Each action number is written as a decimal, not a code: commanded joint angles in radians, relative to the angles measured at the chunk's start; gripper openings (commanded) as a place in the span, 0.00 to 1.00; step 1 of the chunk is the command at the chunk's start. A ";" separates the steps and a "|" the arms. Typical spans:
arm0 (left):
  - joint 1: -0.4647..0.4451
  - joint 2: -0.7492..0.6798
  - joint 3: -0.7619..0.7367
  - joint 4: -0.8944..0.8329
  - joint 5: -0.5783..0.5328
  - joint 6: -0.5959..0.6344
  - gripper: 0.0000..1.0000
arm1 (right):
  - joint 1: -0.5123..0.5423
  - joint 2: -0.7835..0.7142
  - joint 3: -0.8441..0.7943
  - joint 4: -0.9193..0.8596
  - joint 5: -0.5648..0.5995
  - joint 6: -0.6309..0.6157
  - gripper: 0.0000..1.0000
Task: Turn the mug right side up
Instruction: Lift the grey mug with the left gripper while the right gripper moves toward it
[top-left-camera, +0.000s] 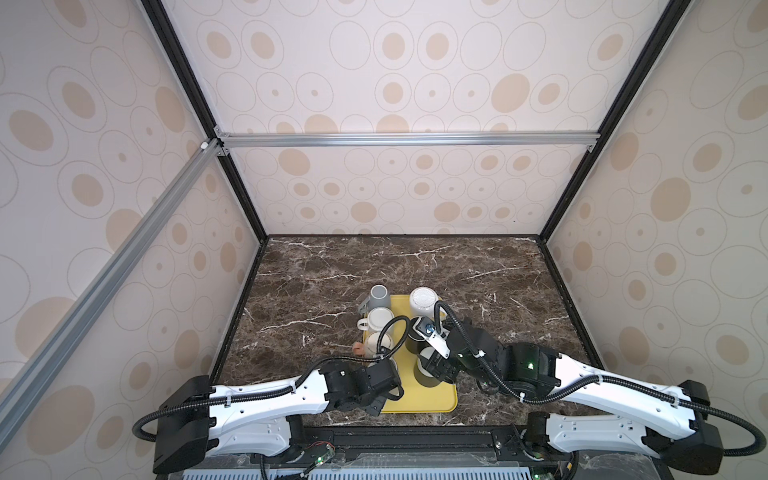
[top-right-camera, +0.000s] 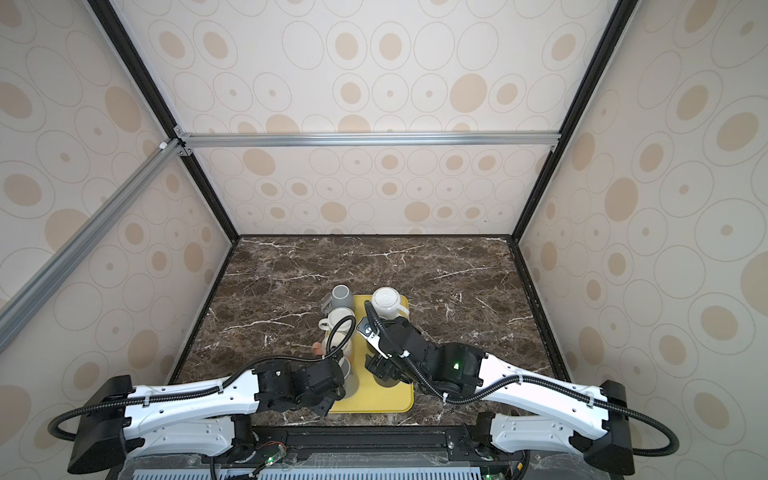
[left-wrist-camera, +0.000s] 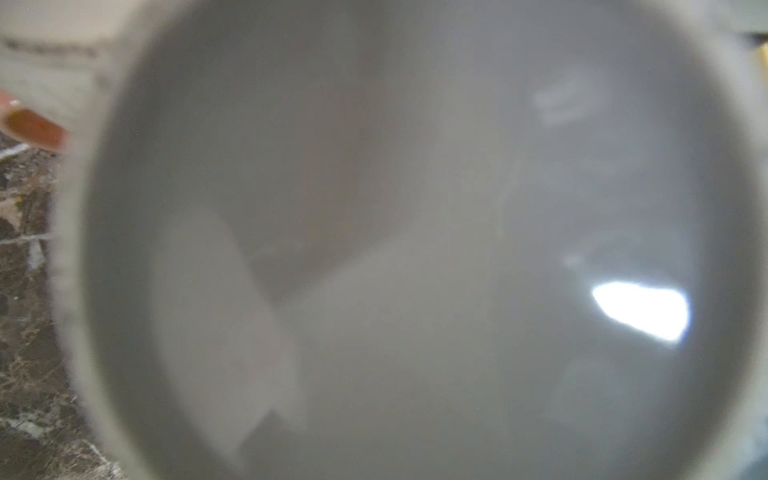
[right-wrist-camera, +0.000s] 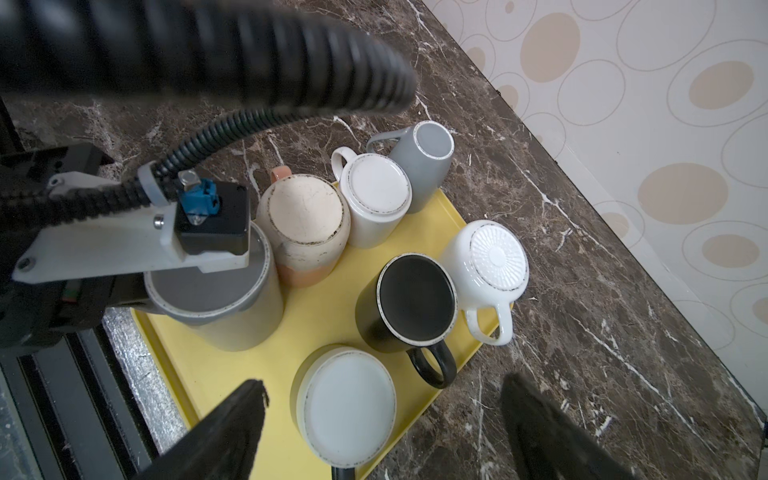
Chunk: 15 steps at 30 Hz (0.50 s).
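Grey mug (right-wrist-camera: 208, 297) is standing upside down at the near-left corner of the yellow tray (right-wrist-camera: 320, 307); left gripper (right-wrist-camera: 118, 291) is sitting nearly closed at its side, grasp hidden. Right gripper (right-wrist-camera: 384, 382) is hovering wide open, empty.

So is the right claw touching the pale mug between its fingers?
Apart. Right wrist view: yellow tray shows between the pale mug and each finger of the right claw.
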<state>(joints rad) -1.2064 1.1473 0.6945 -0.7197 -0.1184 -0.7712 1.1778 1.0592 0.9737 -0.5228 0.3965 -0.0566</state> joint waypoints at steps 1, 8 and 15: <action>0.000 -0.012 0.010 -0.021 -0.045 -0.010 0.11 | 0.004 -0.010 -0.007 0.006 -0.003 0.008 0.92; 0.001 -0.024 0.031 -0.045 -0.028 0.011 0.00 | 0.005 -0.008 -0.020 0.016 -0.022 0.034 0.91; 0.000 -0.085 0.096 -0.036 0.079 0.074 0.00 | 0.005 -0.041 -0.022 0.021 -0.025 0.063 0.91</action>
<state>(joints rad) -1.2064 1.1149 0.7063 -0.7727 -0.0776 -0.7387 1.1778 1.0512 0.9642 -0.5114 0.3706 -0.0189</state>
